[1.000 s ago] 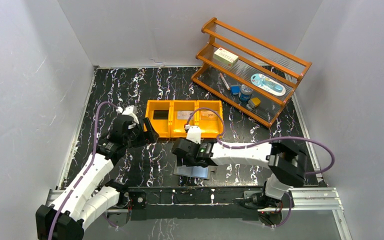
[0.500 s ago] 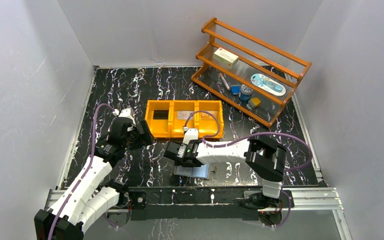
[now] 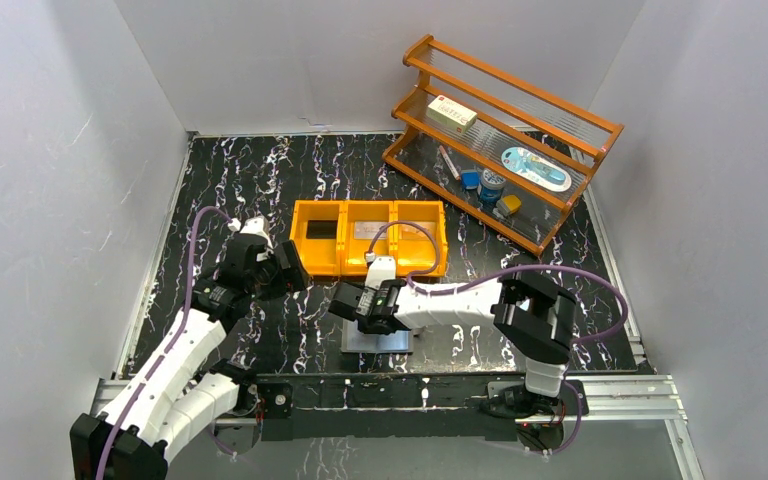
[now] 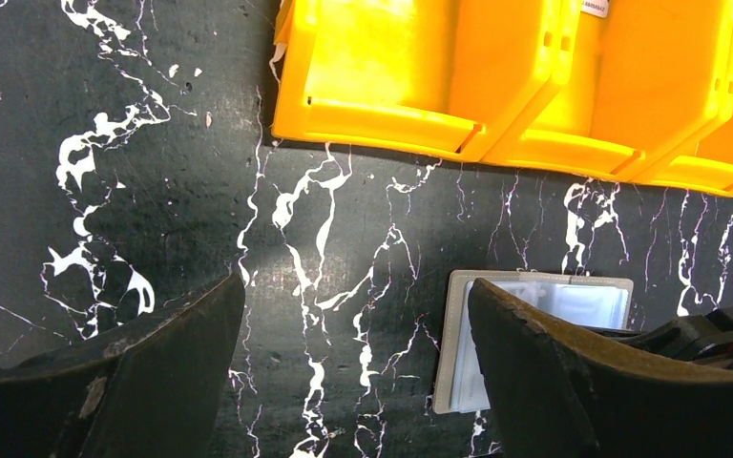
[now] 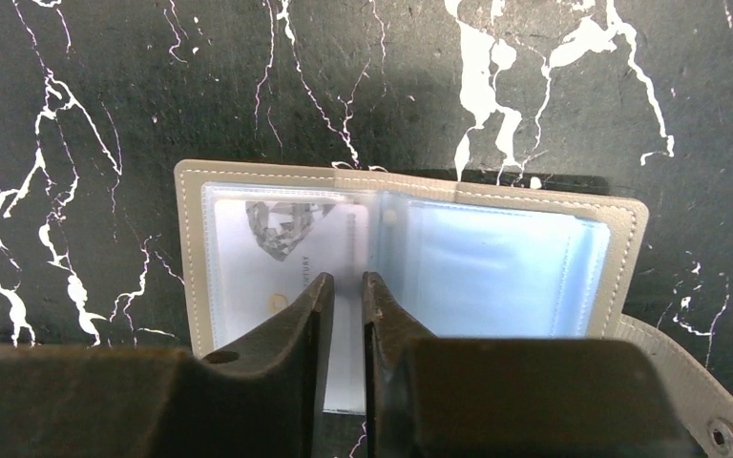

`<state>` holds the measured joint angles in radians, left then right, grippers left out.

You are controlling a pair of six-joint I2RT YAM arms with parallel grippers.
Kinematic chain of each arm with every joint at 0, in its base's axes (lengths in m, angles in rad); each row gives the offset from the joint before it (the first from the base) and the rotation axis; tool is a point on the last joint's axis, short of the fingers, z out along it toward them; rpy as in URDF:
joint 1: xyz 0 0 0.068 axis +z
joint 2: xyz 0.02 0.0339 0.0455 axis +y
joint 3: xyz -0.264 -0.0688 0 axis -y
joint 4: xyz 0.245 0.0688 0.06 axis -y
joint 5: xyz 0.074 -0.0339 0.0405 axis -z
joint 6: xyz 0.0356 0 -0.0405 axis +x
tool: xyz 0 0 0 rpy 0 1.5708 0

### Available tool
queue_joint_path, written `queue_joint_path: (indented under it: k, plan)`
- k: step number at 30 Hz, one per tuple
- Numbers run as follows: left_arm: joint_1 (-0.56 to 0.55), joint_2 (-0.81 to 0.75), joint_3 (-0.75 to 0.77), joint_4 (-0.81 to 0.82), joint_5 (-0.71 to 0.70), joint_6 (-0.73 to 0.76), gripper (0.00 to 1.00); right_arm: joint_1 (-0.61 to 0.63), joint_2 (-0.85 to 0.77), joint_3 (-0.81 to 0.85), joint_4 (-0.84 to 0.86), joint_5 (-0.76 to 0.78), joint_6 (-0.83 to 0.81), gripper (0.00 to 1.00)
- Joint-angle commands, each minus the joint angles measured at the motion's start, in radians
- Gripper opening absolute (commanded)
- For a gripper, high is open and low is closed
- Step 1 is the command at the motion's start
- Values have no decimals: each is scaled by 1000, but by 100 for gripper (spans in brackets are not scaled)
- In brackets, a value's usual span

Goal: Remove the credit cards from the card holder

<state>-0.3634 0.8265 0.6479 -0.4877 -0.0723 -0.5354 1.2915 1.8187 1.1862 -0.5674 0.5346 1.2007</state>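
Grey card holder (image 5: 496, 267) beneath right tool (image 5: 346, 282)

The card holder (image 3: 380, 343) lies on the table (image 3: 240, 180), before the bin (image 3: 370, 203).

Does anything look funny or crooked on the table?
Not really: a white card sits inside the open card holder, right at the right gripper. Nothing looks spilled or broken.

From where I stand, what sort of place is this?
Most likely a robotics test bench: a left arm and right arm bolted at the edge of a black marbled table, plain white walls boxing it in, and practice props like an orange bin and a wooden rack.
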Motion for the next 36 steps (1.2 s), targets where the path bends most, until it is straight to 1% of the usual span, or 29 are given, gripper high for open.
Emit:
queue_joint_path:
  k: [1, 2, 4, 6, 7, 10, 12, 13, 15, 17, 21, 23, 26, 30, 36]
  plan:
    - [-2, 5, -1, -1, 31, 0, 86, 5, -45, -23, 52, -13, -44, 20]
    - [-2, 7, -4, 5, 40, -3, 86, 5, -46, -28, 57, -12, -49, 18]
    - [-2, 13, -12, 18, 57, -10, 86, 5, -55, -36, 79, -19, -76, 6]
    - [-2, 22, -18, 31, 73, -16, 86, 4, -60, -40, 98, -29, -99, 3]
    - [-2, 29, -19, 34, 81, -20, 86, 5, -65, -42, 108, -36, -110, 0]
    - [-2, 47, -20, 49, 113, -24, 86, 3, -71, -60, 133, -45, -124, 0]
    - [-2, 57, -24, 61, 145, -22, 85, 1, -113, -74, 144, -47, -132, 0]
    - [-2, 60, -26, 67, 162, -21, 85, -2, -124, -80, 147, -47, -136, 2]
    - [-2, 66, -33, 78, 184, -24, 85, -3, -142, -82, 163, -55, -175, 14]
    - [-2, 63, -38, 77, 182, -31, 84, -3, -154, -69, 162, -71, -207, 31]
    - [-2, 35, -45, 66, 116, -52, 84, 2, -147, -37, 174, -123, -251, 57]
    - [-2, 18, -39, 52, 76, -64, 85, 8, -114, -8, 150, -119, -245, 67]
    - [-2, -7, -30, 24, 26, -76, 86, 19, -48, 47, 68, -74, -214, 73]
    - [-2, -36, -32, 2, -18, -83, 86, 28, 10, 81, 52, -84, -213, 73]
    - [-2, -42, -36, -3, -12, -83, 86, 32, 71, 113, -19, -62, -179, 72]
